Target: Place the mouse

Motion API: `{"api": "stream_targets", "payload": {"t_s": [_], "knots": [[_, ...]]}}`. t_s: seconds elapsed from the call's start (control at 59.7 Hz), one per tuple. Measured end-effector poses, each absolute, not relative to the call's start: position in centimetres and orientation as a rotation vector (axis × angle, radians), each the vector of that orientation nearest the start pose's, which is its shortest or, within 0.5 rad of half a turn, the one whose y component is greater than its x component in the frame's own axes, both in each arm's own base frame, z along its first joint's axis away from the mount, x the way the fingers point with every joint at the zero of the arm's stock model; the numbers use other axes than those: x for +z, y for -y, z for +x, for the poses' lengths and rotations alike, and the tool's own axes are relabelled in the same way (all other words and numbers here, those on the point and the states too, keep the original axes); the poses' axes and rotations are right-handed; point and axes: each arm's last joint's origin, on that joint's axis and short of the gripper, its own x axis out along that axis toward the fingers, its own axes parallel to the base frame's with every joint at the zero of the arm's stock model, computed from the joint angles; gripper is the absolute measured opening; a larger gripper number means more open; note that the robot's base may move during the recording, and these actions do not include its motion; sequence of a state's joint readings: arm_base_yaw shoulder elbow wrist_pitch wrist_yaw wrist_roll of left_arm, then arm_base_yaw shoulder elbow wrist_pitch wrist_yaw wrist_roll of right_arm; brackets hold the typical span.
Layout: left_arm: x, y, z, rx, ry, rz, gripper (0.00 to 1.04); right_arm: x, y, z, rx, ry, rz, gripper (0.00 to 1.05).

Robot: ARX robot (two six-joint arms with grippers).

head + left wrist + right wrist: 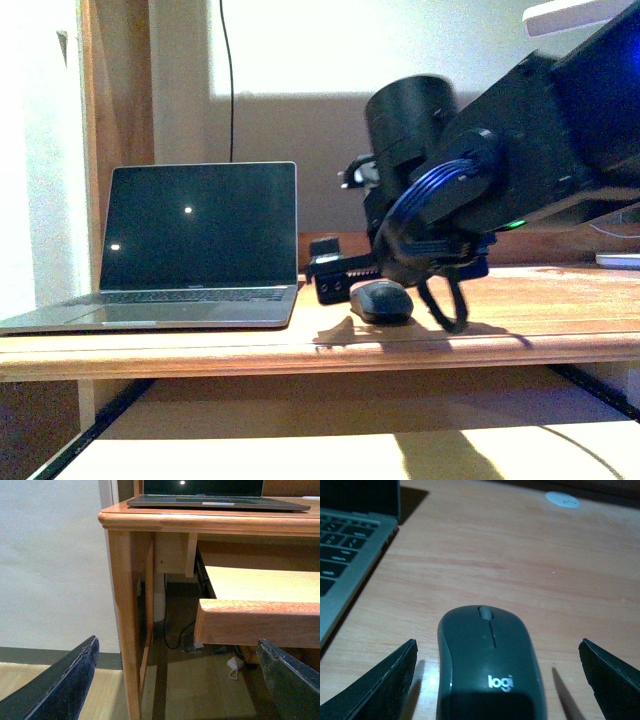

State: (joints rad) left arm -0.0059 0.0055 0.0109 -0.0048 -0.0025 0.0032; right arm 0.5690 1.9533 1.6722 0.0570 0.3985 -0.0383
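Observation:
The dark grey mouse [381,300] rests on the wooden desk [560,320] just right of the laptop [195,245]. In the right wrist view the mouse [490,665] lies flat between the wide-apart fingers, with clear wood showing on both sides, so nothing grips it. My right gripper [497,680] is open around it; its arm fills the right of the front view, the gripper [345,278] low over the desk. My left gripper [182,680] is open and empty, out in front of the desk, at about desktop height.
A pulled-out wooden shelf [260,615] juts from under the desktop. A small flat white disc [562,499] lies farther back on the desk. The laptop keyboard [342,560] sits close beside the mouse. Cables and a white plug [234,664] lie on the floor.

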Motion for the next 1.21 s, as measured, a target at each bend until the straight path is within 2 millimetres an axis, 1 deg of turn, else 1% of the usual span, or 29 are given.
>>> {"api": "stream_targets", "payload": {"t_s": [0.05,0.117,0.167,0.218,0.251,0.318,0.368,0.419,0.502,0.569,0.67,0.737,0.804,0.854,0.921,1.021,1.205], "knots": [[16.6,0.1,9.7,-0.004,0.001,0.003,0.97,32.5,-22.8,38.9,0.201,-0.169,-0.121,0.97],[16.6,0.1,9.7,-0.003,0.001,0.003,0.97,33.6,-20.6,37.5,0.261,-0.126,-0.078,0.97],[16.6,0.1,9.7,-0.004,0.001,0.003,0.97,34.3,-18.4,36.0,0.308,-0.093,-0.054,0.97],[16.6,0.1,9.7,-0.003,0.001,0.003,0.97,34.5,-16.7,34.7,0.339,-0.072,-0.044,0.97],[16.6,0.1,9.7,-0.003,0.001,0.003,0.97,34.4,-14.9,33.5,0.361,-0.061,-0.038,0.97],[16.6,0.1,9.7,-0.003,0.001,0.003,0.97,32.9,-11.7,31.1,0.402,-0.070,-0.043,0.97],[16.6,0.1,9.7,-0.004,0.001,0.003,0.97,31.7,-10.4,30.1,0.421,-0.090,-0.048,0.97],[16.6,0.1,9.7,-0.004,0.001,0.003,0.97,29.9,-8.9,28.8,0.446,-0.126,-0.059,0.97],[16.6,0.1,9.7,-0.004,0.001,0.003,0.97,27.6,-7.2,27.0,0.482,-0.178,-0.063,0.97],[16.6,0.1,9.7,-0.003,0.001,0.003,0.97,26.1,-5.9,25.4,0.514,-0.206,-0.058,0.97],[16.6,0.1,9.7,-0.004,0.001,0.003,0.97,24.9,-4.4,23.3,0.561,-0.218,-0.048,0.97],[16.6,0.1,9.7,-0.004,0.001,0.003,0.97,23.8,-3.0,21.2,0.618,-0.219,-0.039,0.97],[16.6,0.1,9.7,-0.004,0.001,0.003,0.97,22.7,-2.2,19.7,0.664,-0.231,-0.038,0.97],[16.6,0.1,9.7,-0.003,0.001,0.003,0.97,21.9,-1.9,19.0,0.684,-0.244,-0.039,0.97],[16.6,0.1,9.7,-0.003,0.001,0.003,0.97,20.4,-1.9,18.2,0.698,-0.276,-0.046,0.97],[16.6,0.1,9.7,-0.003,0.001,0.003,0.97,19.0,-3.0,18.1,0.691,-0.293,-0.074,0.97],[16.6,0.1,9.7,-0.003,0.001,0.003,0.97,18.3,-5.2,18.9,0.708,-0.284,-0.092,0.97]]}}
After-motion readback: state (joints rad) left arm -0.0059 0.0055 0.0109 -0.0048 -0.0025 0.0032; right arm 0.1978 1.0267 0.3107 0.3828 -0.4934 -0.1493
